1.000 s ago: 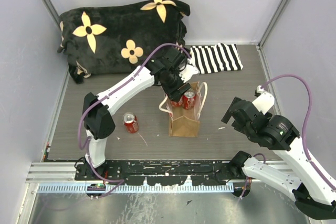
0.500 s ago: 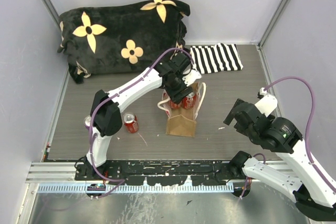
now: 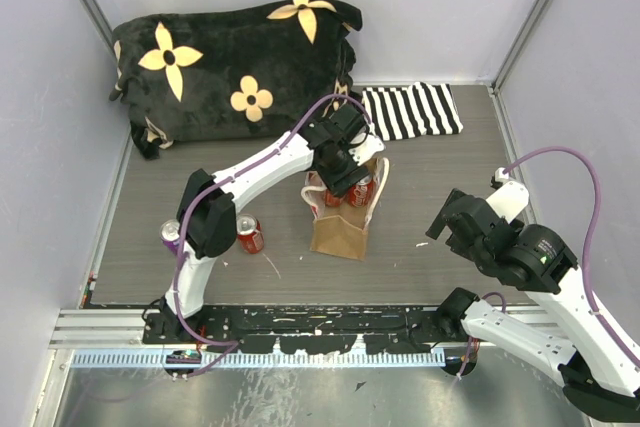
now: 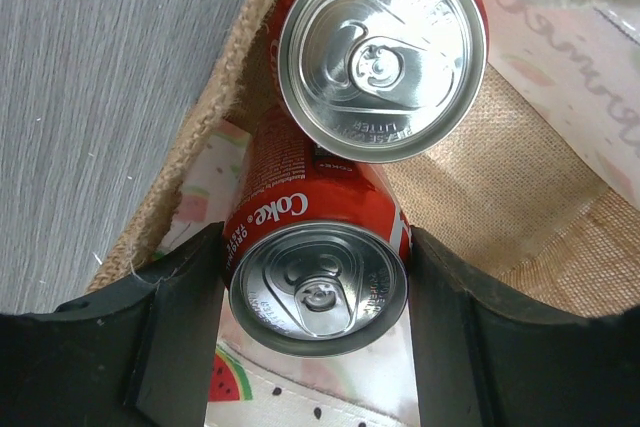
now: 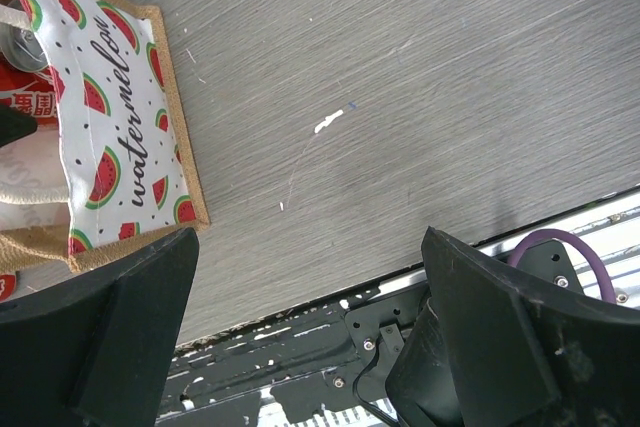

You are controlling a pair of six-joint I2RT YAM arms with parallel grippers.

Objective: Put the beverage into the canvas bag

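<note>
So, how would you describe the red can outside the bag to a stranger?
Find the tan bag in the middle of the table. Left of it, close to the left arm's elbow, one red can stands on the table. The two other red cans are inside the bag, and the purple can is past the elbow.

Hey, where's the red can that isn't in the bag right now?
In the top view, the red can sits on the table left of the canvas bag, just beside the left arm's elbow.
</note>
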